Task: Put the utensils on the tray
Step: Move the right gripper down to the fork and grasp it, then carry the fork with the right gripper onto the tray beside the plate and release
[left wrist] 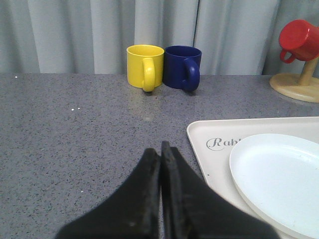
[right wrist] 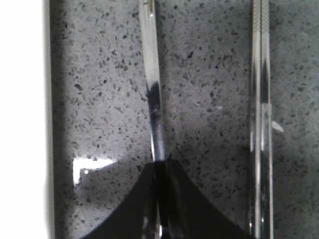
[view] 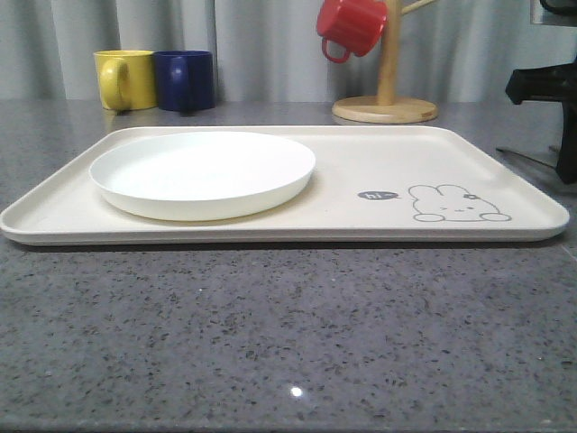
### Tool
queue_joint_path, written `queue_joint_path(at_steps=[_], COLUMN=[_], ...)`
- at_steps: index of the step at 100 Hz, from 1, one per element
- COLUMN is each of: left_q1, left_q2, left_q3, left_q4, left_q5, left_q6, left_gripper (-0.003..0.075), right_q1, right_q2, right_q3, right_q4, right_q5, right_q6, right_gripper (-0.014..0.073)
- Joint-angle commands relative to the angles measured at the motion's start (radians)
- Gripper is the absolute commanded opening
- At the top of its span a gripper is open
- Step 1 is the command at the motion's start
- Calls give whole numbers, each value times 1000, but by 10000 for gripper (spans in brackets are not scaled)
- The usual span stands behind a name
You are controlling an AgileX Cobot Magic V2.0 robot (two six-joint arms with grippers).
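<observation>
The cream tray [view: 361, 149] with its rabbit drawing lies across the table, and its corner with the script shows in the left wrist view [left wrist: 209, 130]. My left gripper [left wrist: 160, 149] is shut with nothing in it, just off that tray corner over the bare table. My right gripper [right wrist: 160, 164] is shut on the slim silver handle of a utensil [right wrist: 149, 74] lying on the grey table; its head is out of frame. The pair of chopsticks [right wrist: 261, 99] lies parallel beside it. The tray's pale edge [right wrist: 25, 119] runs along the other side.
A round white plate [view: 203, 171] sits on the tray's left half. Yellow mug [view: 124, 79] and blue mug [view: 185, 79] stand behind the tray. A wooden mug tree [view: 386, 104] holds a red mug [view: 350, 25]. The right arm's black body [view: 550, 99] is at the far right.
</observation>
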Motion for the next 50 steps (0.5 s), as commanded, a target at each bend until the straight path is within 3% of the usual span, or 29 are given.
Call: queue_joint_path(at_steps=[1,23,50], left_q1=[1,1,1], left_q2=[1,1,1], left_q3=[-26,-26,-26], left_q4=[-11,-11,-11], left_q5=[-82,-82,-82], left_q6=[0,0,0], left_gripper=[-18,-18,-18], right_q1=[1,23,203], right_q2=[-65,-131,-146], right_q3=[-56,-121,-131], right_q4=[10,94,93], right_q5=[-2,43,-21], right_q6=[-9,9,155], right_gripper=[55,55,55])
